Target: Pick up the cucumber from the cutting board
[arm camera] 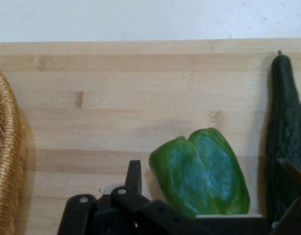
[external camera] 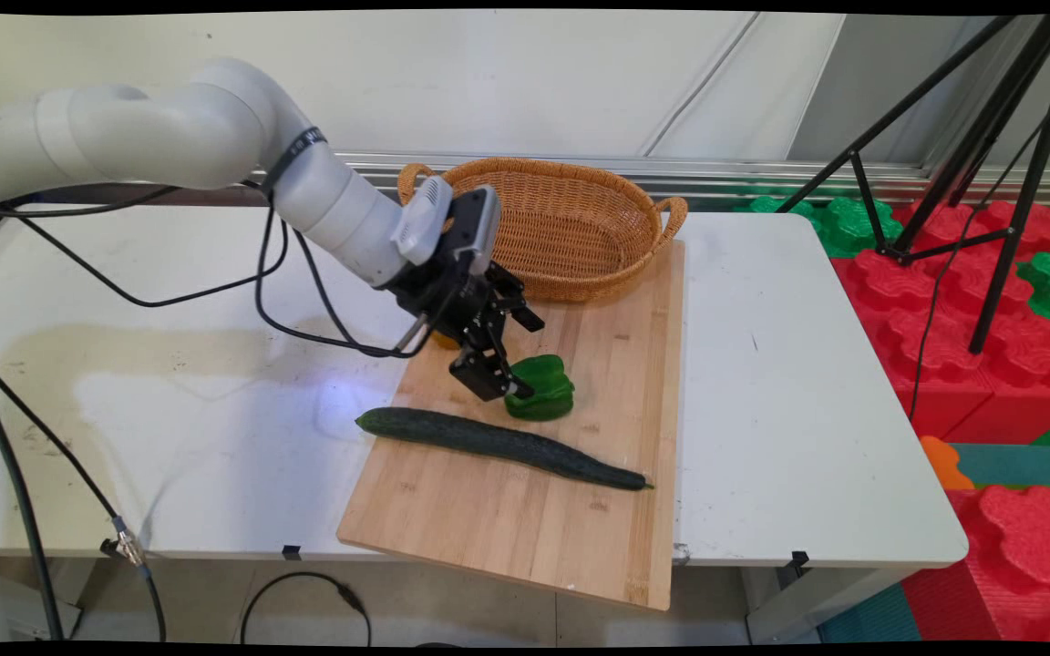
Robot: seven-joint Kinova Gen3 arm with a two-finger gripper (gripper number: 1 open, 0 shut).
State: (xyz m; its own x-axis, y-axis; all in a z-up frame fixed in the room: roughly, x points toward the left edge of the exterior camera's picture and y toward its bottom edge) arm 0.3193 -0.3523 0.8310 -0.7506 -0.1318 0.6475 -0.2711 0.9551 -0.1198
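Note:
A green bell pepper (external camera: 543,390) lies in the middle of the wooden cutting board (external camera: 580,528). My gripper (external camera: 511,355) reaches down over its left side, open. In the hand view the gripper (arm camera: 211,171) straddles the pepper (arm camera: 201,174): the left finger (arm camera: 134,172) stands just beside it with a thin gap, and the right finger is close to the cucumber (arm camera: 287,142). The long dark cucumber (external camera: 498,445) lies across the board just in front of the pepper. Nothing is held.
A woven wicker basket (external camera: 571,228) stands at the board's far end, its rim (arm camera: 6,147) showing in the hand view. A small orange thing (external camera: 443,342) peeks out behind the gripper. Black cables hang over the table's left. A tripod and foam blocks stand to the right.

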